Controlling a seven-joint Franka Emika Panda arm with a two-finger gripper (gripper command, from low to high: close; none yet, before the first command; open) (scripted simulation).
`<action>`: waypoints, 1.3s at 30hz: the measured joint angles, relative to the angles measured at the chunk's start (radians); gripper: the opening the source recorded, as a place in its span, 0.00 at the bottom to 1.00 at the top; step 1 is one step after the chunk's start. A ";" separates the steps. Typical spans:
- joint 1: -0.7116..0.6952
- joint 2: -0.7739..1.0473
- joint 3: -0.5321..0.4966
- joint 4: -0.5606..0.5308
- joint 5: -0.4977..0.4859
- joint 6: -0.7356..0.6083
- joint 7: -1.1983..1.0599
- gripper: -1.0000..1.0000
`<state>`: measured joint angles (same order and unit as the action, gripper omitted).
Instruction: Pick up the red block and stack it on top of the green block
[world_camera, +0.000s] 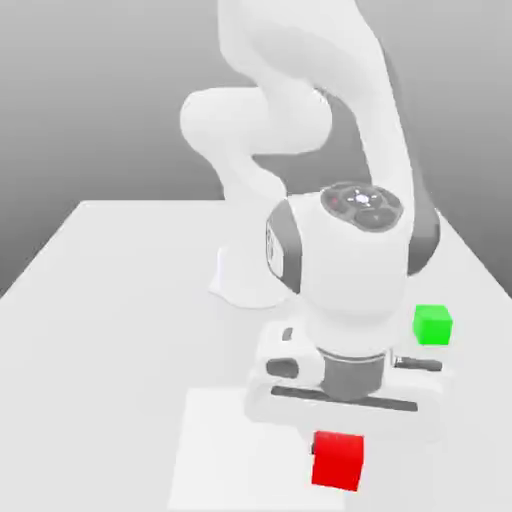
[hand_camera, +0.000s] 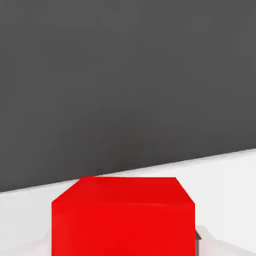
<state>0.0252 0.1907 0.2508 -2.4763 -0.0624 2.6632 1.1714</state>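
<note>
Exterior view, red block (world_camera: 338, 460) upright, edges square to end effector (world_camera: 336, 432)

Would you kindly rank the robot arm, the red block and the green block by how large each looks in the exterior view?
1. Robot arm, by far the largest.
2. Red block.
3. Green block, which looks smaller, but it lies farther from the camera, so the two blocks may well be alike in size.
</note>
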 joint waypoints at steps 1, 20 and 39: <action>0.020 -0.029 0.033 -0.024 0.020 -0.004 -0.019 0.00; 0.574 -0.432 0.324 -0.426 0.339 0.024 -0.324 0.00; 0.446 -0.244 0.388 -0.426 0.090 0.198 -0.155 0.00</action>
<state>0.4716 -0.0535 0.6387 -2.9018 0.0275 2.8607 1.0168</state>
